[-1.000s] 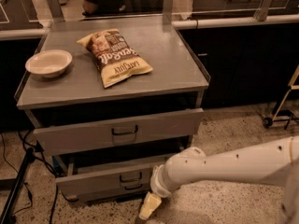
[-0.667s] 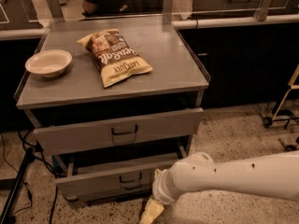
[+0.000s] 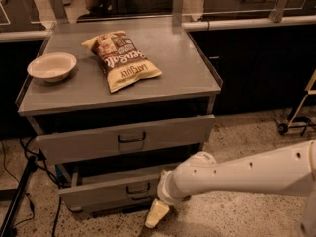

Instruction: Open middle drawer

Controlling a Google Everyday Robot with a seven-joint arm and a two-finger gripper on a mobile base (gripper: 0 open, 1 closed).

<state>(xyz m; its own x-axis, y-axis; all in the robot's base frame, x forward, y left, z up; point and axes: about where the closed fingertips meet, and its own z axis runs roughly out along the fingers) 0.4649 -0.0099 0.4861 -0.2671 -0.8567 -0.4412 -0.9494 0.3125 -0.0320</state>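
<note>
Gripper (image 3: 157, 215) low near the floor, just in front of the cabinet's lower right, pointing down and off any handle; impossible to tell whether apart or together. White arm (image 3: 237, 174) reaching in from the right, wrist crossing the right end of the middle drawer (image 3: 106, 191). Middle drawer standing partly out under the taller top drawer (image 3: 98, 142), some tray showing behind its front, small dark handle (image 3: 138, 187) free, just left of the wrist. Farther back, on the surface (image 3: 187, 68), chip bag (image 3: 123, 58) and bowl (image 3: 52, 66), apart from each other.

Judged risks: wrist leaning on the front and shoving it back in; gripper rising blind and snagging the drawer's lower edge; pulling off-centre, racking the tray until jammed; jolting the cabinet hard enough to slide the bowl.
</note>
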